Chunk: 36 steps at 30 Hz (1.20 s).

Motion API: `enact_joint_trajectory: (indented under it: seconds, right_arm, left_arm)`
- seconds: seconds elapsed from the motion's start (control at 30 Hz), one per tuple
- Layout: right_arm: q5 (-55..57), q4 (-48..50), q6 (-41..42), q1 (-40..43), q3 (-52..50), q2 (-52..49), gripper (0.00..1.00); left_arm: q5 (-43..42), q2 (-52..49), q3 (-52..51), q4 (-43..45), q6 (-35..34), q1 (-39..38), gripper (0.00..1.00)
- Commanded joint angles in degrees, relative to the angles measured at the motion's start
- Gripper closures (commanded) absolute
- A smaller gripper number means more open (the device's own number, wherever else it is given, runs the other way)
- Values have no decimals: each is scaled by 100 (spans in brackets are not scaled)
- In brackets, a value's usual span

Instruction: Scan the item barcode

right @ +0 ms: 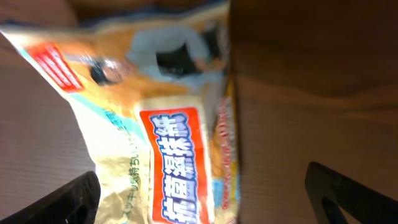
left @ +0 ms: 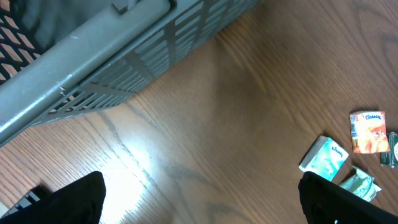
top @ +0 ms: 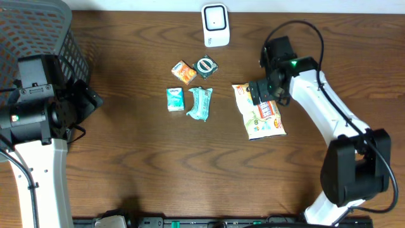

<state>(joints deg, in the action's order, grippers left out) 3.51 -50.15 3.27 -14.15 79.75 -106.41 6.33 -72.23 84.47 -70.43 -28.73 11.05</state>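
Closest to the arm bases, a bare stretch of the brown wooden table [top: 139,171] is seen. At the left side, the left gripper [top: 88,101] is held above the table just beside a grey mesh basket [top: 38,31]. In the left wrist view its fingers [left: 74,199] are spread wide, and nothing is held between them. The slatted wall of the basket [left: 93,56] is seen tilted across the top of that view.

On the right side, a yellow-and-white packet [top: 261,113] with a red label is laid flat on the table. The right gripper [top: 262,92] is positioned over the packet's farther end. In the right wrist view the right gripper [right: 205,190] is seen with its fingers [right: 81,193] spread far apart, and the packet [right: 161,124] is lying under and between them, not pinched. Whether the packet is touched by a finger cannot be told.

Near the middle of the table, four small items are grouped: a teal tissue pack [top: 175,99] and a teal pouch [top: 200,103] side by side, and beyond them an orange tissue pack [top: 183,71] and a dark packet with a round mark [top: 206,66].

Farthest away, a white scanner [top: 215,25] is set at the table's far edge, well apart from the yellow-and-white packet.
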Motion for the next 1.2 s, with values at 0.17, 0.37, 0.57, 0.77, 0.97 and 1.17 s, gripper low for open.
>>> enact_joint_trajectory:
  seconds: [0.17, 0.37, 0.57, 0.77, 0.97, 1.17]
  right_arm:
    - [-457, 608, -160, -92, -789, -393, 12]
    - [-457, 748, -11, -170, -935, -433, 67]
    - [-483, 638, 289, -170, -765, -415, 99]
    - [-979, 553, 487, -175, 116, -356, 99]
    - [-984, 1360, 485, -330, 970, -356, 99]
    - [-763, 3362, 804, -481, 1054, -398, 99]
  left_arm:
    - [17, 0, 13, -7, -52, 20, 3]
    - [17, 0, 13, -7, -52, 20, 2]
    - [17, 0, 13, -7, -52, 20, 2]
    - [17, 0, 13, -7, -52, 20, 2]
    - [17, 0, 13, -4, -52, 20, 2]
    - [17, 0, 13, -7, -52, 20, 2]
